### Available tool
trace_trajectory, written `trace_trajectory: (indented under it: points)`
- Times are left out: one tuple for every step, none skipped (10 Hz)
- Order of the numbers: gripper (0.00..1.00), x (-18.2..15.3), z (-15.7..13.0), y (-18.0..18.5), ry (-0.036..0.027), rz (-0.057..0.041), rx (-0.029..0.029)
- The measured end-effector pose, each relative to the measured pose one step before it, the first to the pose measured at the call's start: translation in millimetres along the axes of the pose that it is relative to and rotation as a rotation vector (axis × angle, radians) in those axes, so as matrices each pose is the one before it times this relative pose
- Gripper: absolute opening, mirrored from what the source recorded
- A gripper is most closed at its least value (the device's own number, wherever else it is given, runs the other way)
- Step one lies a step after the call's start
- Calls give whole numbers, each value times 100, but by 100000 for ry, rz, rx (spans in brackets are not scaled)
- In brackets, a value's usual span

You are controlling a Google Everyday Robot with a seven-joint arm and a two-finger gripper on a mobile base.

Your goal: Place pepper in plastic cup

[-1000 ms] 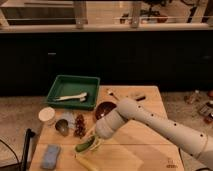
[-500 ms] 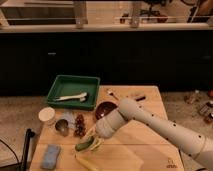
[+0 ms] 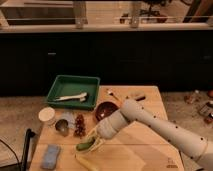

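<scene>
The pepper point(image 3: 85, 145) is a small dark-green glossy piece above the table's front left. My gripper point(image 3: 93, 139) is up above the table at the pepper's right end, right against it, at the tip of the white arm point(image 3: 150, 122) that reaches in from the right. A greyish see-through cup point(image 3: 62, 127) stands to the left of the pepper. A white cup point(image 3: 47, 116) stands further left.
A green tray point(image 3: 60, 89) at the back left holds a pale long piece point(image 3: 71, 97). A brown bowl point(image 3: 106, 110) sits behind the gripper, and a dark red cluster point(image 3: 79, 125) is beside the cups. A pale yellow long piece point(image 3: 88, 162) and a blue sponge point(image 3: 50, 156) lie at the front edge.
The arm and gripper have shifted only slightly at the pepper. The pepper stays in about the same spot.
</scene>
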Motion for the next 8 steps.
trace_trajectory:
  points:
    - [57, 255, -282, 105, -738, 3037, 2228]
    - [67, 127, -115, 10, -983, 1910, 1338]
    - [76, -11, 132, -81, -1312, 1137, 612]
    - [80, 44, 41, -41, -1153, 795, 598]
    - [80, 71, -18, -30, -1253, 821, 608]
    - [80, 38, 51, -21, -864, 94, 223]
    - [80, -22, 157, -81, -1071, -252, 79]
    - [80, -42, 152, -63, -716, -367, -62]
